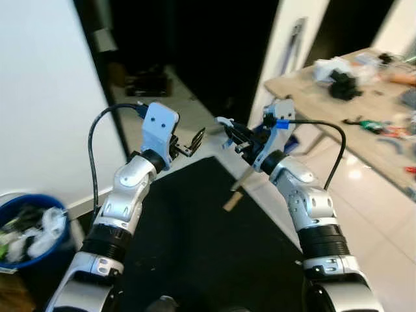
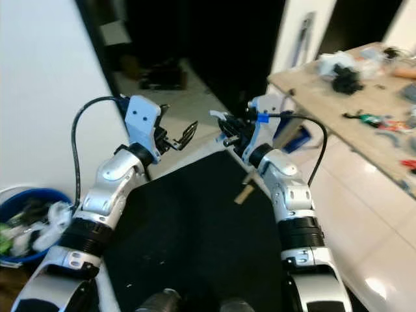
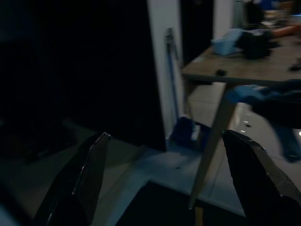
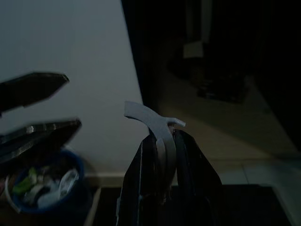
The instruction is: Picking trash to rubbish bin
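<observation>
Both arms are raised in front of me over a black mat point(image 1: 195, 247). My right gripper point(image 1: 233, 138) is shut on a pale curved scrap of trash point(image 4: 155, 123), which sticks out beyond its fingertips point(image 4: 186, 141). My left gripper point(image 1: 195, 142) is open with nothing between its fingers point(image 3: 87, 174), and faces the right gripper across a small gap. The blue rubbish bin point(image 1: 31, 229) stands on the floor at the far left by the white wall, holding white and green rubbish. The bin point(image 4: 47, 193) also shows past the right gripper, low down.
A wooden table point(image 1: 351, 123) strewn with tools and clutter stands on the right over glossy tiles. A dark doorway point(image 1: 208, 45) lies straight ahead. A white wall point(image 1: 45, 97) is at the left. A small wooden piece point(image 1: 232, 200) lies at the mat's edge.
</observation>
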`<state>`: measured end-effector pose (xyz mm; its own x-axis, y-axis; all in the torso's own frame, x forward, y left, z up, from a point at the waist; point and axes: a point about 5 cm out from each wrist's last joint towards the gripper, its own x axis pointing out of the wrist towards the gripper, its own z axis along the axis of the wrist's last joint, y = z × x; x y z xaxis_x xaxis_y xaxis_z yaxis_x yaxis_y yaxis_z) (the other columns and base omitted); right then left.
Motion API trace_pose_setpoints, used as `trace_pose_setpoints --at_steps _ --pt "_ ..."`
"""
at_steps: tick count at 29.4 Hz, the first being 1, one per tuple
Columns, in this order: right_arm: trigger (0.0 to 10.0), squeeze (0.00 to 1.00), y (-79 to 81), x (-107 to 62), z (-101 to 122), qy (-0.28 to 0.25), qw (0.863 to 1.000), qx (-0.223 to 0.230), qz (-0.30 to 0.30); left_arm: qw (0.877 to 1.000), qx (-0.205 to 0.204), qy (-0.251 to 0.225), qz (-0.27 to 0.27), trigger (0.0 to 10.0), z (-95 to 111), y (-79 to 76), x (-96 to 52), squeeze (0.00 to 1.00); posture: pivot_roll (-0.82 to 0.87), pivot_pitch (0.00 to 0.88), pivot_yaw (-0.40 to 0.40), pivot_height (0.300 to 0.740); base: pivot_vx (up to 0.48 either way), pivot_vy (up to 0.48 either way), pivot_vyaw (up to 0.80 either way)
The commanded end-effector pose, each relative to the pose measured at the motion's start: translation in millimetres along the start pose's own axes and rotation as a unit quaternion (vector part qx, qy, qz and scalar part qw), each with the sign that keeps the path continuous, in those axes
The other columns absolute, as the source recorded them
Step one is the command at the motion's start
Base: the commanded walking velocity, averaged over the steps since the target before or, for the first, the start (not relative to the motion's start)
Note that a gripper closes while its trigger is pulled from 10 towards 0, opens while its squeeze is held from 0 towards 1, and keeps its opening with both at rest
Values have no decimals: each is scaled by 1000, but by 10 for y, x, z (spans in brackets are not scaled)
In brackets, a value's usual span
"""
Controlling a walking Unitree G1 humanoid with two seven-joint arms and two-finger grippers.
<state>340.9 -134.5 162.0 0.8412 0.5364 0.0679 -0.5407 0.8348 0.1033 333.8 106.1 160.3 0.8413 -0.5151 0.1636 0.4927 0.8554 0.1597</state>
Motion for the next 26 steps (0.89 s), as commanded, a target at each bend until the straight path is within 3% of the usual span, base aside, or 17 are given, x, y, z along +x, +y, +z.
trace_pose_setpoints --at_steps 1,2,3,4,7,12,26 --pt "10000 0 -18 -99 6 -1 1000 -22 2 998 -3 1 67 10000 -48 115 -156 0 -77 0 -24 740 0 0 775" --pt "10000 0 -18 -99 6 -1 1000 -22 2 998 -3 1 67 10000 -48 115 -156 0 -77 0 -24 740 0 0 775" --pt "10000 0 -13 -175 -17 1 1000 -27 9 993 -16 11 120 10000 -114 188 -297 0 -69 0 -29 740 0 0 663" --pt "10000 0 -9 -202 -31 3 1000 -26 12 990 -24 15 137 10000 -142 198 -349 0 -65 0 -31 740 0 0 663" --pt "10000 0 9 -264 -54 6 1000 -23 20 986 -42 21 162 10000 -193 173 -464 0 -53 0 -42 740 0 0 667" --pt "10000 0 29 -386 -83 10 999 -27 27 983 -26 42 178 10000 -259 146 -626 0 -43 0 -47 740 0 0 711" --pt "10000 0 19 -574 -247 24 999 -22 13 978 -25 67 194 10000 -318 102 -648 0 -48 0 -29 740 0 0 763"
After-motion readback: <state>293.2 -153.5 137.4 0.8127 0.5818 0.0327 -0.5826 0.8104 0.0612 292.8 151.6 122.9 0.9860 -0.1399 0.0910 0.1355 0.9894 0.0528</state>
